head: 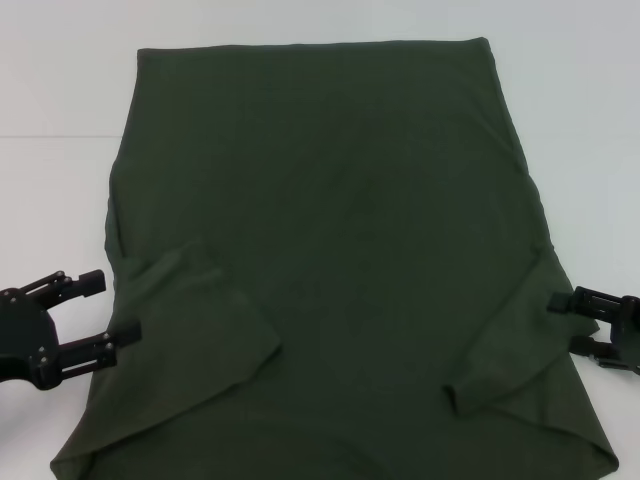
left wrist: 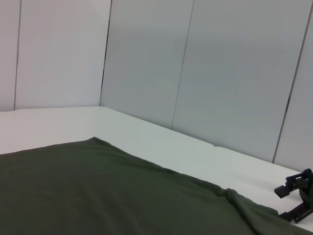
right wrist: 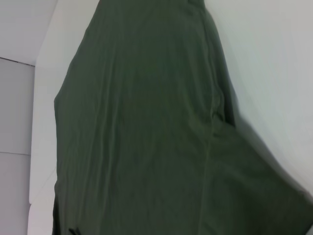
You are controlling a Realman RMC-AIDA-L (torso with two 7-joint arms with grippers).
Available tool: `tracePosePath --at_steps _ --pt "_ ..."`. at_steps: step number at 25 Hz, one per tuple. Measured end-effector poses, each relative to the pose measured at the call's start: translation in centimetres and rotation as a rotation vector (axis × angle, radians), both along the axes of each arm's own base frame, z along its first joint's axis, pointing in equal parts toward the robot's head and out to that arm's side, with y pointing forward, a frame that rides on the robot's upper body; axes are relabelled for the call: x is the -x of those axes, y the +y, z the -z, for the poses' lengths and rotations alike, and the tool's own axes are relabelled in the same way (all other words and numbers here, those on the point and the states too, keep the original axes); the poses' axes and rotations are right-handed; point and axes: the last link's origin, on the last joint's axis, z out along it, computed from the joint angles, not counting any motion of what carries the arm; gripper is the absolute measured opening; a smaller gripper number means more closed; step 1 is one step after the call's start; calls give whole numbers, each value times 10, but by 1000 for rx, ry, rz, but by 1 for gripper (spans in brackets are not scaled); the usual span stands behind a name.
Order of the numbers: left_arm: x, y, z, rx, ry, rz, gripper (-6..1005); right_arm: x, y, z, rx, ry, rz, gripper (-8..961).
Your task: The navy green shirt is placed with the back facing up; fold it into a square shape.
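The navy green shirt (head: 340, 230) lies flat on the white table with its plain side up. Both short sleeves are folded inward over the body, one near the left (head: 200, 300) and one near the right (head: 510, 340). My left gripper (head: 108, 308) stands open at the shirt's left edge beside the folded sleeve, one fingertip at the cloth's border and nothing between the fingers. My right gripper (head: 578, 324) is open at the shirt's right edge. The left wrist view shows the shirt (left wrist: 98, 191) and, farther off, the right gripper (left wrist: 295, 198). In the right wrist view the shirt, the table and the wall show.
The white table (head: 60, 120) extends to the left, right and beyond the shirt's far edge. Grey wall panels (left wrist: 220, 73) stand behind the table. The shirt's near end runs past the bottom of the head view.
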Motion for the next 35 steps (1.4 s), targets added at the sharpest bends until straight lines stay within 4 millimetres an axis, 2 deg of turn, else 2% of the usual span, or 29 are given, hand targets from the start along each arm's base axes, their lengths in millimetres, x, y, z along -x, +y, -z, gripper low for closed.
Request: tracePosePath --at_steps 21,30,35 --pt "0 2 0 -6 4 -6 832 17 18 4 -7 8 -43 917" --pt "0 4 -2 -15 3 -6 833 37 35 11 -10 10 -92 917" --pt "0 4 -3 -15 4 -6 832 56 49 18 -12 11 -141 916"
